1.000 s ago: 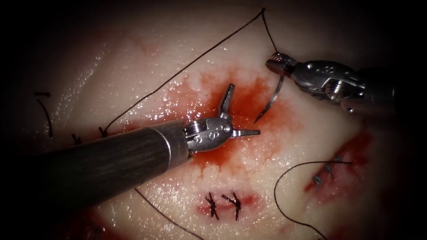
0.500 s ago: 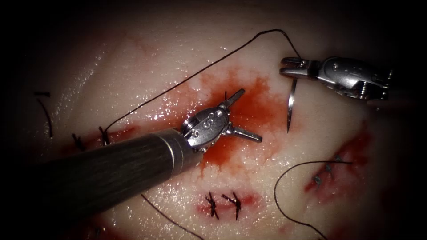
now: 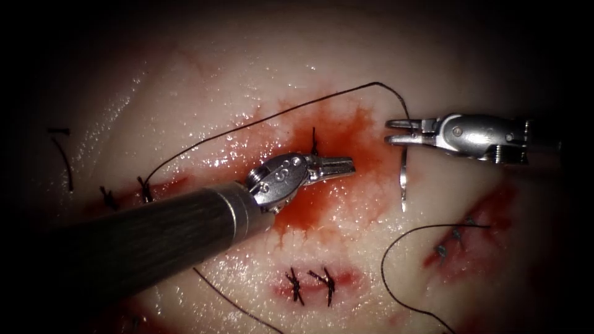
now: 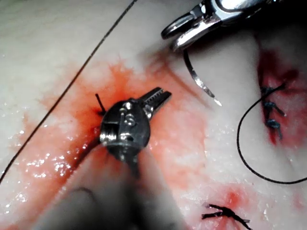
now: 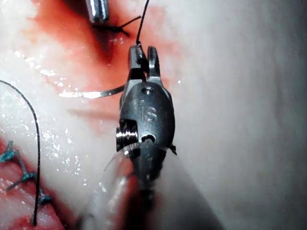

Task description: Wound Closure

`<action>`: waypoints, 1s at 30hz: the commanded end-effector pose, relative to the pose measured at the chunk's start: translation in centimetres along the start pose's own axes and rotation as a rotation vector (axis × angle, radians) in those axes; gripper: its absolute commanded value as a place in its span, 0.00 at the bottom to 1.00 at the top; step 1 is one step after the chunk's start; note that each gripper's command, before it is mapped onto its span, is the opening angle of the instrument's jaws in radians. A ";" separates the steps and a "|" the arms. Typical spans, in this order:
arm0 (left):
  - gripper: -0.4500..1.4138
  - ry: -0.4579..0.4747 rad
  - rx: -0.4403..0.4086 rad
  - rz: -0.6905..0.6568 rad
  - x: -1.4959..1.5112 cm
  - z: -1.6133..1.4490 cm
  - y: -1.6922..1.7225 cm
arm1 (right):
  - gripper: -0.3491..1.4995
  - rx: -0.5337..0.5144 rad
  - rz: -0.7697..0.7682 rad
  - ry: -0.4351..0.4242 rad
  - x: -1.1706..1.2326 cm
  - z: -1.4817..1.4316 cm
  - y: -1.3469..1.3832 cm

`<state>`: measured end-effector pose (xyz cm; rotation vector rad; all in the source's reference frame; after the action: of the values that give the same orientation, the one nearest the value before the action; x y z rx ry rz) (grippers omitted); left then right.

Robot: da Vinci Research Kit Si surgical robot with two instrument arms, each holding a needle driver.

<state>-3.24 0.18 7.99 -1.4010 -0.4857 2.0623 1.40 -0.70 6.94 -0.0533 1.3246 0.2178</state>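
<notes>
The needle hung from my right tool, gripped near its thread end, point down above the tissue, right of the cut and not in it. My left tool held nothing, jaws slightly open over the red fluid. The thread arced leftward.

Two tools: left, right. One needle. One long thread, plus a loose loop. Stitched spots on the tissue: two stitches below, three at right.
</notes>
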 end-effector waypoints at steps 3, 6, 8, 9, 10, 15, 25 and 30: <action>0.00 -0.098 0.062 0.032 -0.18 0.17 -0.11 | 0.00 -0.022 -0.045 0.024 -0.01 0.13 -0.03; 0.00 -0.143 0.106 0.071 -0.32 0.23 -0.20 | 0.00 -0.047 -0.068 0.044 0.02 0.16 -0.05; 0.02 -0.172 0.152 0.104 -0.43 0.27 -0.28 | 0.00 -0.065 -0.089 0.062 0.06 0.18 -0.05; 0.05 -0.186 0.169 0.116 -0.48 0.28 -0.31 | 0.00 -0.073 -0.098 0.072 0.09 0.19 -0.05; 0.07 -0.209 0.186 0.127 -0.54 0.30 -0.35 | 0.00 -0.079 -0.108 0.080 0.12 0.19 -0.04; 0.10 -0.280 0.239 0.159 -0.73 0.36 -0.45 | 0.00 -0.102 -0.171 0.109 0.27 0.27 -0.01; 0.14 -0.353 0.227 0.160 -0.87 0.41 -0.29 | 0.00 -0.096 -0.313 0.162 0.27 0.63 -0.06; 0.15 -0.379 0.205 0.159 -0.95 0.44 -0.21 | 0.00 -0.097 -0.414 0.180 0.21 0.76 -0.13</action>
<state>-3.28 -0.28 8.88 -0.9562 -0.3128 2.4452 2.11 -0.68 6.89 -0.4439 1.4424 -0.0825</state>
